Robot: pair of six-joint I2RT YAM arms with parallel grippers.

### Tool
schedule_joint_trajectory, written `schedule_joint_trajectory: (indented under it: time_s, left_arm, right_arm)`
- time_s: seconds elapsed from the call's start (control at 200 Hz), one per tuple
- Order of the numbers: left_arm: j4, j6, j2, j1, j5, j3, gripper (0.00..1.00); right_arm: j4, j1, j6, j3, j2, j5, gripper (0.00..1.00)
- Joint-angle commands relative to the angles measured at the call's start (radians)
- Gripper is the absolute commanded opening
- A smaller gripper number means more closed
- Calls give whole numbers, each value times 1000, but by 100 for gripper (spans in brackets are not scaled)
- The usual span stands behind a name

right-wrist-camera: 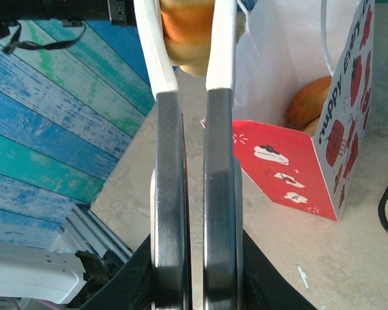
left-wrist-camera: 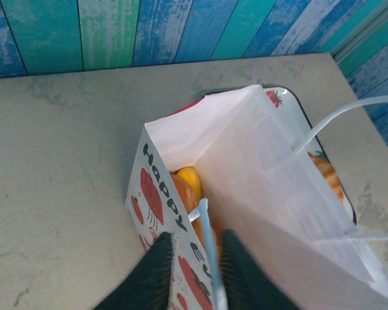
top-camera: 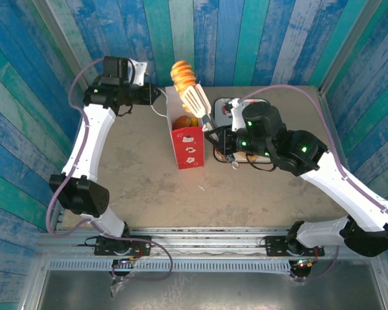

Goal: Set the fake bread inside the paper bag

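Right pincer [right-wrist-camera: 189,64] clamped on tongs holding golden roll [right-wrist-camera: 184,29], beside upright paper bag [right-wrist-camera: 278,168] (red base, white top); orange bun [right-wrist-camera: 310,100] inside; worktop [right-wrist-camera: 349,258] beneath.

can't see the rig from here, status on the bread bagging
Left gripper pinching paper bag handle. Right gripper shut on tongs, fake bread clamped over the bag. Nothing blocking the drop.
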Motion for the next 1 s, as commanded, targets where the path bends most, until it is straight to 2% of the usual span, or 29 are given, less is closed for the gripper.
schedule_joint_trajectory:
  time_s: [0.0,0.296,0.521,0.992]
  left_arm:
    - [-10,19,30,4,-12,30,15]
    - [20,28,-49,4,-87,-44,4]
    - [40,30,-100,4,-140,-95,0]
    - [41,37,-125,4,-173,-105,0]
  right_arm:
    - [71,11,14,10,18,36,16]
    - [29,12,-8,56,118,77,16]
    - [-14,12,-23,84,179,117,16]
    - [-50,11,-59,74,224,186,17]
